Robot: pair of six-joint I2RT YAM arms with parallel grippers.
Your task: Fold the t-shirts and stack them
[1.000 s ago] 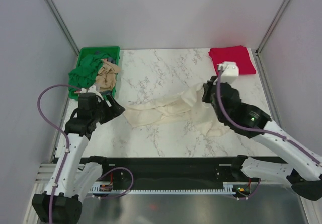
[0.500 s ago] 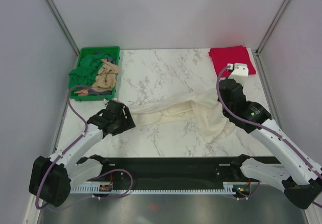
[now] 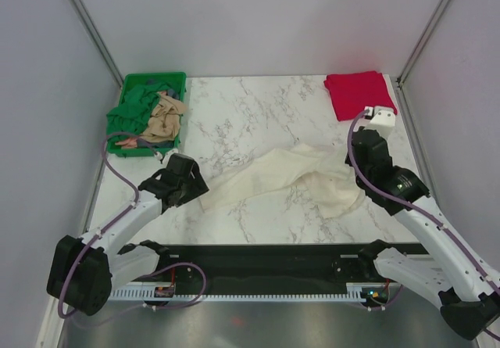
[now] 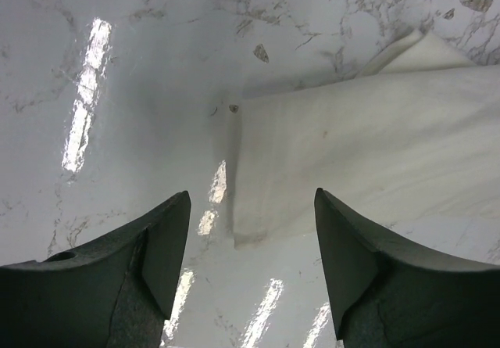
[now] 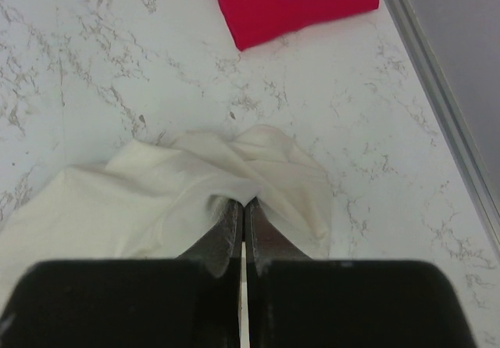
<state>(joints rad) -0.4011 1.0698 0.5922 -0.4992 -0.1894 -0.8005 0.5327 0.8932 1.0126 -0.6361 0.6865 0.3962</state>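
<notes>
Cream-white t-shirt [image 3: 285, 177] lies crumpled across the near middle of the marble bench [image 3: 250, 105] in the top view; the folded red t-shirt [image 3: 358, 94] sits at the far right corner, and the tan t-shirt [image 3: 162, 117] and dark green t-shirt [image 3: 129, 115] are heaped in the green crate [image 3: 153, 77] at the far left corner. From the left wrist, the left gripper [image 4: 251, 201] hangs with jaws spread wide over the pale shirt's left end, gripping nothing. From the right wrist, the right gripper [image 5: 243, 207] has its fingers pressed together, pinching a bunched fold of that same shirt.
</notes>
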